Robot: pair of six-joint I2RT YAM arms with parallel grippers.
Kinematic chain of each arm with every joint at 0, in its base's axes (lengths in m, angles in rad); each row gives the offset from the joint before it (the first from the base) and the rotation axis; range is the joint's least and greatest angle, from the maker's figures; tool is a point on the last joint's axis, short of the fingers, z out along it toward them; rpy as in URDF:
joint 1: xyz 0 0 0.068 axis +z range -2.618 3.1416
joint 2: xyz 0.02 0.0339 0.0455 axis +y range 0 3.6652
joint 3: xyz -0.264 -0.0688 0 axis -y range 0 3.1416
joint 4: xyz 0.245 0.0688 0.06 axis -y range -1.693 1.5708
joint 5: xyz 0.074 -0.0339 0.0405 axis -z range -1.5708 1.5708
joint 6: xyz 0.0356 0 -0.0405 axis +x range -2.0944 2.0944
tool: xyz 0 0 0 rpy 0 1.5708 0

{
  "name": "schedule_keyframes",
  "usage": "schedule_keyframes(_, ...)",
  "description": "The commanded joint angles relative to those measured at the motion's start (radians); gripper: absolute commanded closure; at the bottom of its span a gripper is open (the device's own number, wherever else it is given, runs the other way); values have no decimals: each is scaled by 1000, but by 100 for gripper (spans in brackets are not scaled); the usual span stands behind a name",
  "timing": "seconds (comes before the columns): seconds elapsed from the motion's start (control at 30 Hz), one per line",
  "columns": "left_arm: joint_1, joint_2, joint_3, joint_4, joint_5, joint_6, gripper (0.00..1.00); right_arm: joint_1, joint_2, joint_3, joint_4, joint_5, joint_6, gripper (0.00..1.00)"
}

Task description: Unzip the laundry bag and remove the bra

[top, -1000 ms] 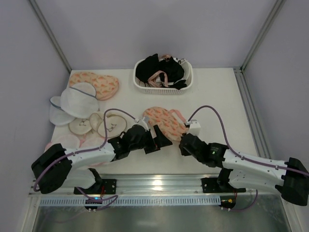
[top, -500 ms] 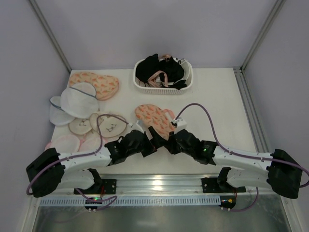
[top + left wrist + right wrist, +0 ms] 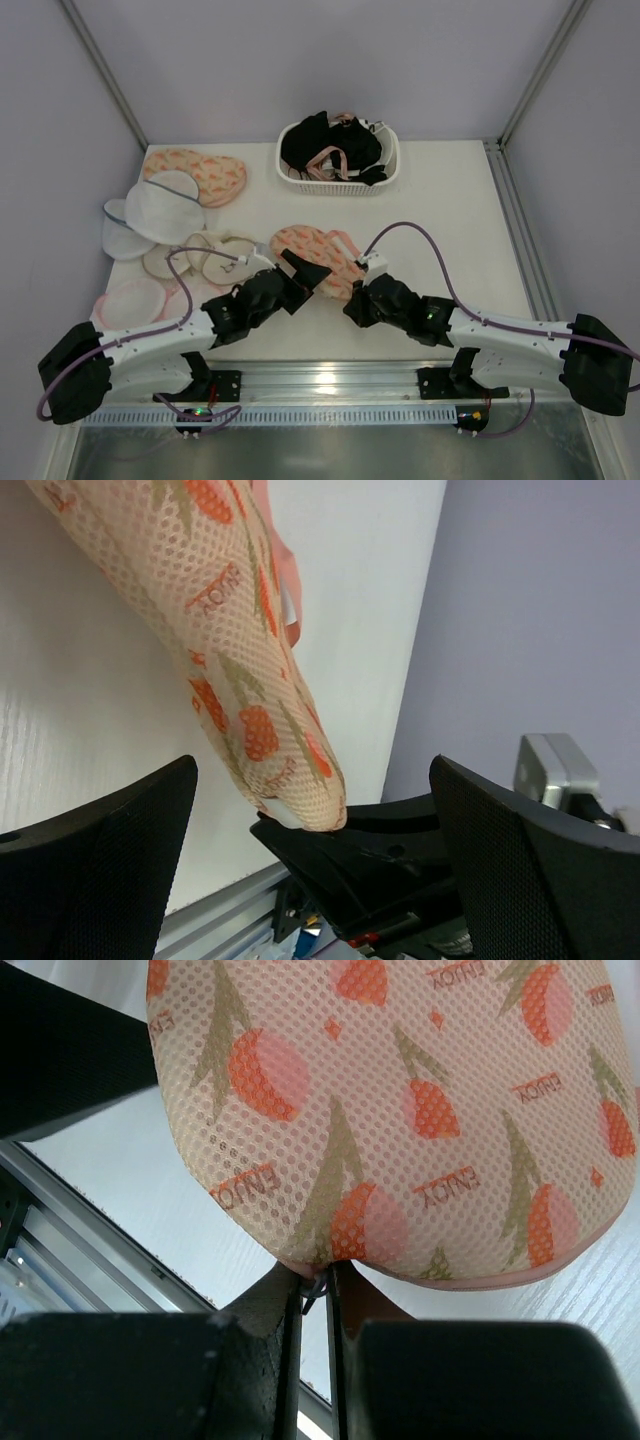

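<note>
The peach laundry bag (image 3: pixel 315 248) with orange-pink print is held up by my right gripper between my two arms. It hangs across the left wrist view (image 3: pixel 240 670) and fills the top of the right wrist view (image 3: pixel 400 1110). My right gripper (image 3: pixel 350 292) is shut on the small zip pull (image 3: pixel 316 1286) at the bag's near rim. My left gripper (image 3: pixel 305 270) is wide open at the bag's near left end. In the left wrist view its fingers (image 3: pixel 100 860) stand to either side of that end without touching it. The bra is hidden.
A second peach bag (image 3: pixel 195 172) lies at the back left. White mesh bags (image 3: pixel 150 210) and cream round bags (image 3: pixel 215 258) are on the left. A white basket (image 3: pixel 392 165) of black garments stands at the back centre.
My right gripper moved left with the bag's near rim. The bag shifted a little left. My left arm drew back left, and its gripper stays open at the bag's end.
</note>
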Motion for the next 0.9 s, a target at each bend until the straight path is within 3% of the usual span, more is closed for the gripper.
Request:
schedule_keyframes(0.0,-5,79,56,73,60,-34,1,5,-15,15,57,-4,-16,96)
schedule_keyframes(0.23,-25,189,84,150,62,-66,1,5,-4,23,111,-18,-27,96)
schedule_keyframes(0.3,-25,212,88,167,57,-66,5,5,1,18,130,-27,-27,96)
schedule_keyframes(0.4,-25,254,90,243,57,-54,29,3,21,24,131,-44,-32,96)
schedule_keyframes(0.43,-26,266,90,275,57,-54,47,5,24,26,129,-47,-33,96)
schedule_keyframes(0.5,-23,289,90,294,57,-53,72,5,28,30,112,-44,-32,96)
schedule_keyframes(0.53,-23,292,90,294,56,-53,91,3,27,33,106,-41,-33,96)
schedule_keyframes(0.57,-17,297,89,286,56,-51,97,3,25,33,94,-35,-33,96)
schedule_keyframes(0.73,9,277,75,265,49,-37,100,3,7,43,13,-4,-35,96)
schedule_keyframes(0.87,43,239,65,228,66,-4,100,5,-1,99,-175,127,-23,96)
